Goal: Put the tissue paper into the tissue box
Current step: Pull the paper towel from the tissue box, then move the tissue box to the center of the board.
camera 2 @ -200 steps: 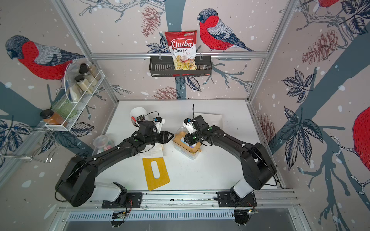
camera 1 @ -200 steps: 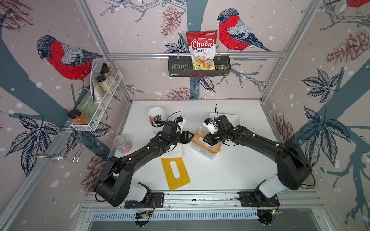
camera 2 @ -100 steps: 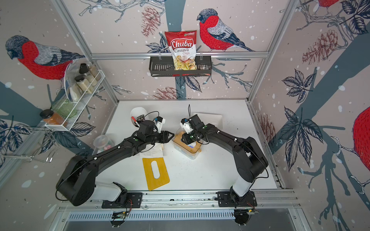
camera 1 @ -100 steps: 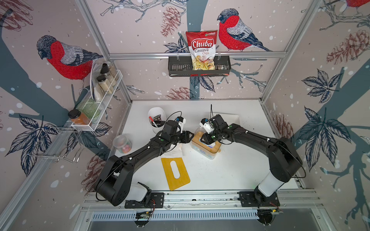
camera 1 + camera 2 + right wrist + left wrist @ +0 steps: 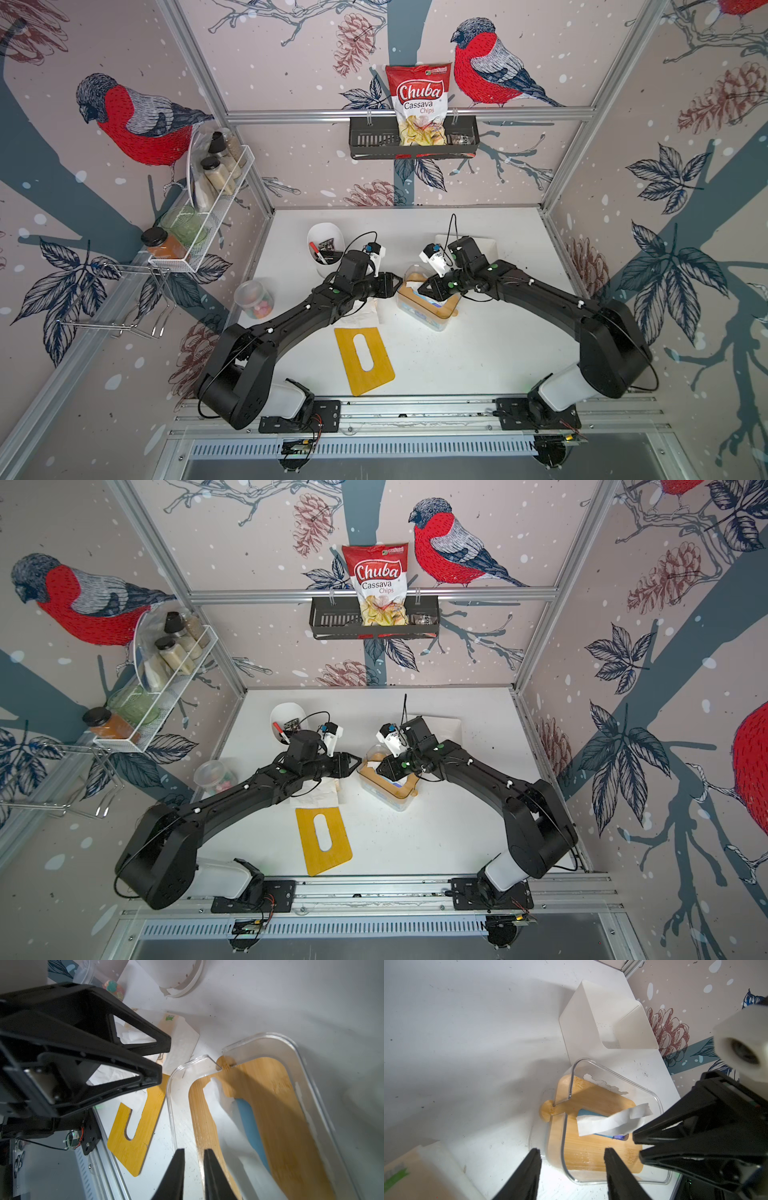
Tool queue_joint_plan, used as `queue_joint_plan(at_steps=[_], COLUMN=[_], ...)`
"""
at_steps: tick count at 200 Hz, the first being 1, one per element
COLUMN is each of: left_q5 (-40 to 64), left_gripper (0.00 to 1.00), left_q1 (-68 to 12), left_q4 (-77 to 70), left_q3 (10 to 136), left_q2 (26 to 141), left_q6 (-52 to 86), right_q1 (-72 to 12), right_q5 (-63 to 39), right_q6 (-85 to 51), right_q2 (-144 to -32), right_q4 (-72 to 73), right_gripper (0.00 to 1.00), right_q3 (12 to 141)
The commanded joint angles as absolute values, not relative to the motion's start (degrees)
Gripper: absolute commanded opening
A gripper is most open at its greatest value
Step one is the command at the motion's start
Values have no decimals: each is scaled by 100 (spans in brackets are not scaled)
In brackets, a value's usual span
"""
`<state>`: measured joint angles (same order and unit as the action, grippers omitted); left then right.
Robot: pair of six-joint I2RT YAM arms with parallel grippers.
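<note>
Now opening again, the right gripper has also slid along the tissue box towards the end where the left gripper waits. Its jaws now stand almost together with a thin gap. The left arm has not moved, and its jaws are spread and empty. The tissue paper lies inside the box over a blue pack, one end curling up, and the box's slotted wooden lid is already on. I cannot tell whether the narrow jaws straddle the clear wall, pinch it or catch the sheet. In both top views the arms hide part of the box's inside and some of the crumpled paper under the left arm.
</note>
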<state>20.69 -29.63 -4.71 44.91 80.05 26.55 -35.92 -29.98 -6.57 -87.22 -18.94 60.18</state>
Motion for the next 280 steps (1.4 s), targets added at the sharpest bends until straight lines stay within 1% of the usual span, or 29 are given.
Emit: queue_joint_plan(at_steps=[1, 24, 40, 69, 89, 106, 142, 160, 175, 182, 195, 226, 258, 280], left_q5=[1999, 2016, 2009, 1996, 1968, 1958, 1968, 2011, 2029, 2033, 2045, 1871, 1401, 1298], left_gripper=[53, 53, 53, 53, 53, 53, 53, 53, 54, 54, 54, 54, 53, 49], left_q1=[-2988, -2988, -2984, -2996, -2997, -2996, -3006, -3010, -3045, -3063, -3101, -3179, -3281, -3370], left_q4=[-486, -505, -499, -460, -436, -419, -465, -491, -514, -503, -491, -305, 141, 381], left_q3=[4474, 4491, 4500, 4500, 4472, 4456, 4438, 4452, 4480, 4510, 4585, 4897, 5455, 5937], left_q2=[8006, 8016, 8011, 7982, 7946, 7920, 7936, 7962, 7993, 8018, 8091, 8409, 8960, 9422], left_q6=[2601, 2610, 2610, 2619, 2610, 2610, 2618, 2628, 2604, 2585, 2542, 2315, 1832, 1547], right_q1=[-3393, -3369, -3488, -3753, -3898, -4002, -4019, -3958, -3861, -3786, -3650, -3284, -3039, -2963], right_q5=[-2975, -2124, -1745, -1456, -1263, -1135, -1213, -1410, -1602, -1671, -1806, -2039, -2122, -2160], right_q6=[-702, -640, -552, -394, -313, -281, -345, -423, -497, -541, -638, -893, -1007, -1053], right_q2=[-8473, -8406, -8528, -8886, -9122, -9226, -8935, -8690, -8455, -8332, -8094, -7500, -7213, -7215], right_q4=[-1833, -2067, -2185, -2263, -2330, -2429, -2439, -2421, -2368, -2340, -2261, -2112, -1996, -1939], right_gripper=[28, 35, 39, 44, 45, 41, 22, 20, 25, 29, 41, 54, 56, 56], right_q3=[5924, 6022, 6135, 6322, 6451, 6550, 6442, 6263, 6062, 5975, 5803, 5478, 5298, 5243])
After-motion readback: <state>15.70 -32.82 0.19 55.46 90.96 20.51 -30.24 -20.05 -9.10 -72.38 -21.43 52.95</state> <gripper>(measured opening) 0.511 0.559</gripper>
